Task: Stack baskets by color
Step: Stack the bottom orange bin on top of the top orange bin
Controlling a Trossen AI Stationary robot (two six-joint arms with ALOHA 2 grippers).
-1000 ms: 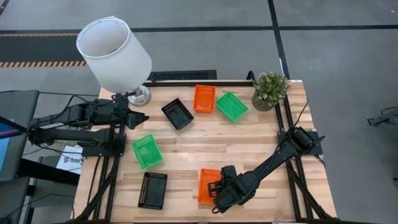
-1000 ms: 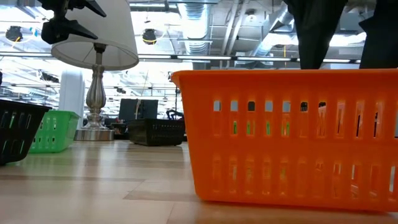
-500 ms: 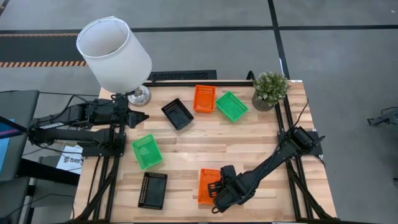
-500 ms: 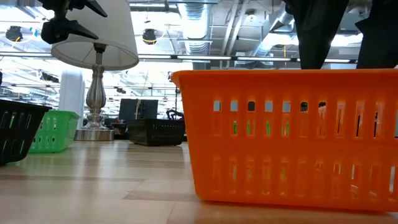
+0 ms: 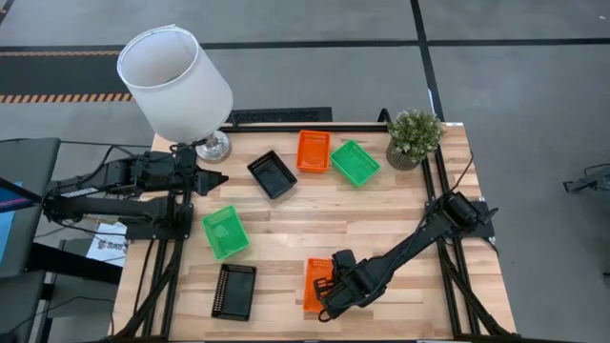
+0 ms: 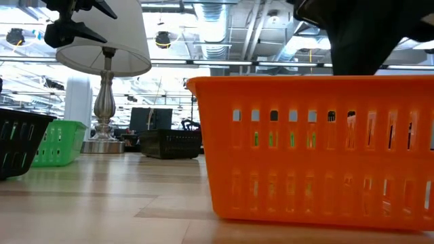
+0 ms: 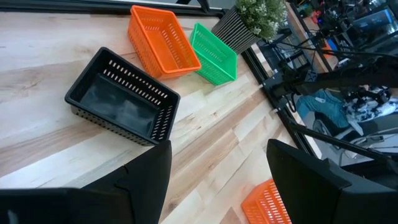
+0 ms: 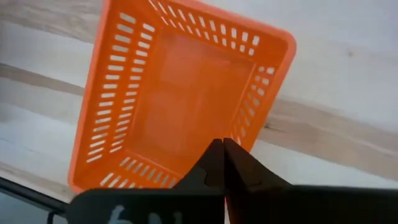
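Overhead, you have six baskets spread on the table (image 5: 381,214): a black basket (image 5: 272,174), an orange basket (image 5: 313,151) and a green basket (image 5: 355,162) clustered at the far side by the potted plant (image 5: 414,136); a second green one (image 5: 225,232) mid-left; a second black one (image 5: 233,291) at the near edge; the near orange basket (image 5: 316,284) just right of it, with your right gripper (image 5: 329,286) over its rim; your left gripper (image 5: 217,179) waits beside the lamp (image 5: 176,81); table level, the near orange basket (image 6: 312,149) fills the frame, flat on the wood, dark arm above it; left wrist, fingers (image 7: 149,180) spread wide, holding nothing, facing the far cluster; right wrist, fingers (image 8: 217,163) pinched together at the basket's long wall (image 8: 245,134), likely nipping it for a lift, though whether plastic sits between them you cannot confirm.
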